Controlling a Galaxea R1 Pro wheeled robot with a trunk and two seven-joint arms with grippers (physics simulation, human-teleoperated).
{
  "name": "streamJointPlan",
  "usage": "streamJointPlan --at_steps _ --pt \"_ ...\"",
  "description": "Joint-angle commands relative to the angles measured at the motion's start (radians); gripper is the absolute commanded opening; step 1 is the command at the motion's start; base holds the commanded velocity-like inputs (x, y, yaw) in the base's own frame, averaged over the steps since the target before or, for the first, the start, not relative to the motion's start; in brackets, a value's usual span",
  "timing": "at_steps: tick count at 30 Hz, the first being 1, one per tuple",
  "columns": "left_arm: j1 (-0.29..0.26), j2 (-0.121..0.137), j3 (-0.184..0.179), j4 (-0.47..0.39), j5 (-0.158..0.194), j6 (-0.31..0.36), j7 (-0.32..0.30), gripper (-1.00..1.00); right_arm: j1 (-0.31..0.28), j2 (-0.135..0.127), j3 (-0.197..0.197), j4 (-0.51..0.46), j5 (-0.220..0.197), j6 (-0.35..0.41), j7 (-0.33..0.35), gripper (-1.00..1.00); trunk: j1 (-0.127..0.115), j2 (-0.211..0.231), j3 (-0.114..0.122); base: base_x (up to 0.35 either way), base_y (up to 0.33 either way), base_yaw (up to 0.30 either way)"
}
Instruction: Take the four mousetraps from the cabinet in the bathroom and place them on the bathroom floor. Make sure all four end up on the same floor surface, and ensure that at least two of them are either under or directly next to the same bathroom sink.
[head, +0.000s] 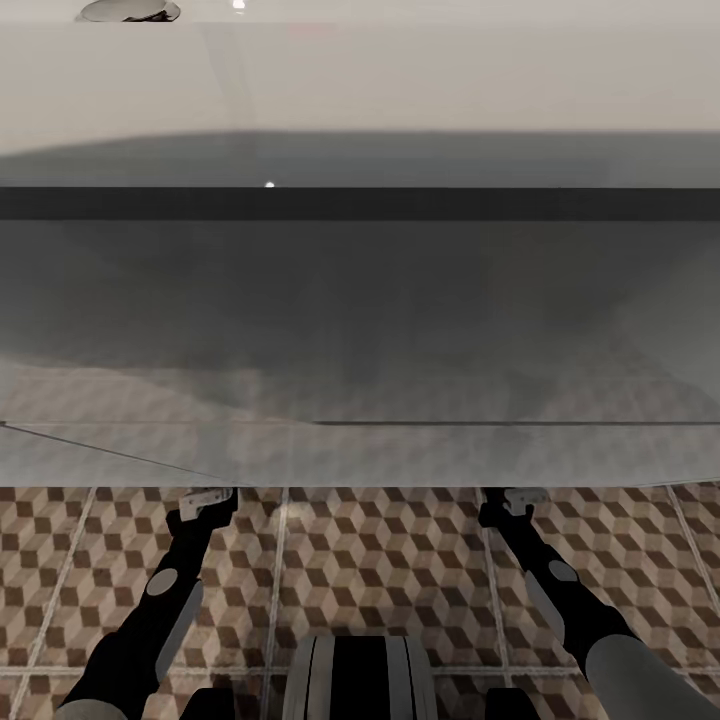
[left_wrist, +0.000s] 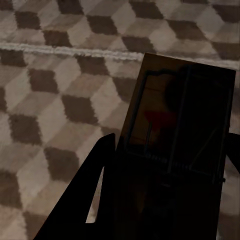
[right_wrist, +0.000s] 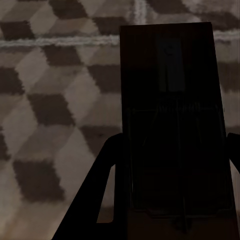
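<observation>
The sink (head: 360, 300) looms close in the head view: white slab on top, a dark band under its rim, grey underside. Both arms reach forward over the cube-patterned bathroom floor (head: 380, 560), and their tips pass under the sink's front edge. My left gripper (left_wrist: 167, 150) is shut on a mousetrap (left_wrist: 170, 125), a shadowed brown board with a wire bar and a red bit, just above the tiles. My right gripper (right_wrist: 172, 145) is shut on a second mousetrap (right_wrist: 167, 90), which is very dark. The cabinet is out of view.
The sink's front edge (head: 360, 480) hangs right over both wrists, with little headroom. Pale grout lines (left_wrist: 60, 50) cross the tiles ahead of each gripper. My base (head: 360, 680) shows at the bottom centre.
</observation>
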Motion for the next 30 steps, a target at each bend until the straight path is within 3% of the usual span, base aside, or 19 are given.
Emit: streamJointPlan --at_steps 1,17,21,30 --pt "-0.005 0.001 -0.002 0.001 0.009 -0.004 0.002 -1.00 -0.001 -0.001 0.005 0.001 -0.011 -0.003 0.004 -1.00 0.000 0.000 0.000 0.000 0.000 0.000" --pt "-0.036 0.001 -0.002 0.012 0.010 -0.002 0.001 -1.00 -0.003 0.010 0.006 0.000 -0.008 0.000 -0.082 -1.00 0.000 0.000 0.000 0.000 0.000 0.000" --pt "-0.039 0.002 -0.002 0.031 0.010 -0.002 0.002 -1.00 -0.003 0.018 0.006 0.000 0.012 0.000 -0.147 -1.00 0.000 0.000 0.000 0.000 0.000 0.000" --pt "-0.050 0.003 -0.001 0.043 0.010 -0.001 0.003 -1.00 -0.027 0.027 0.006 0.001 0.034 0.004 -0.175 -1.00 0.000 0.000 0.000 0.000 0.000 0.000"
